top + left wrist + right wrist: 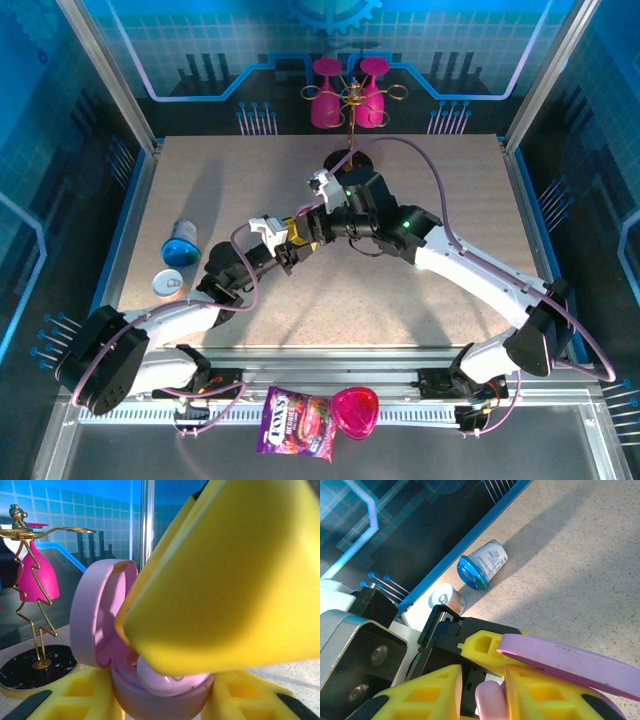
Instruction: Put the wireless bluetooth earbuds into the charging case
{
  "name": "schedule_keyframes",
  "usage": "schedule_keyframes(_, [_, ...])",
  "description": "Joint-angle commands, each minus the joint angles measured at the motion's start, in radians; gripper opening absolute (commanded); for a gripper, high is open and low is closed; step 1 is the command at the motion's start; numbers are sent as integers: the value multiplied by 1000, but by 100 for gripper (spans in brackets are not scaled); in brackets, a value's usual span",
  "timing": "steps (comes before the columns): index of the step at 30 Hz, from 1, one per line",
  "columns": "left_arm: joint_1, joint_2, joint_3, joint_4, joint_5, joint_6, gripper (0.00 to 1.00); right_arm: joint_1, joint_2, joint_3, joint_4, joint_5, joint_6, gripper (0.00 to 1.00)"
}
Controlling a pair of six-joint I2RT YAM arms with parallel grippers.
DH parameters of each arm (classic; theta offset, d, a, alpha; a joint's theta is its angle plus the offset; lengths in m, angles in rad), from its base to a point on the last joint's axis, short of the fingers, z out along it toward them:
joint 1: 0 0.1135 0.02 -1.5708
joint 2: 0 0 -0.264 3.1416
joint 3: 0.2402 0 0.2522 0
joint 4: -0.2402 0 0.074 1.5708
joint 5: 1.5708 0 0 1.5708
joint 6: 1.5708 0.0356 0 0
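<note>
Yellow right gripper [484, 687] fingers straddle a lilac earbud [165, 680] lying in the open charging case [95, 615]; I cannot tell whether they clamp it. Below, the left gripper [162, 702] grips the case's base. Press the bud fully home, then release and lift straight up, clear of the case's lid.

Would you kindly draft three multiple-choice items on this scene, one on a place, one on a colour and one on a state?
1. Where does the blue-lidded cup lie?
A. on its side, on the left part of the table
B. upright at the right edge
C. hanging off the far edge

2. What colour is the charging case?
A. white
B. green
C. lilac

3. How is its lid?
A. shut
B. open
C. detached, lying apart

Answers: 1 A, the top view shows it at the left, and the right wrist view shows it tipped over. 2 C, the left wrist view shows a lilac shell. 3 B, the lid stands swung up from the body.
</note>
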Motion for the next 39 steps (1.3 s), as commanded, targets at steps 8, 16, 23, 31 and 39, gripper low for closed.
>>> schedule_keyframes(8, [-9,-34,35,75,1,6,27,-10,-67,-8,-32,108,-23,36])
schedule_keyframes(16, [-8,-16,35,91,4,5,27,-10,-88,-37,42,-5,-15,40])
schedule_keyframes(23, [-9,-2,35,94,-1,11,27,-9,-80,-34,70,-67,-3,40])
schedule_keyframes(31, [-9,6,19,103,-12,33,27,-14,-119,-59,94,-51,-7,38])
schedule_keyframes(39, [-9,6,32,84,34,44,27,-14,-74,-30,31,-35,-16,39])
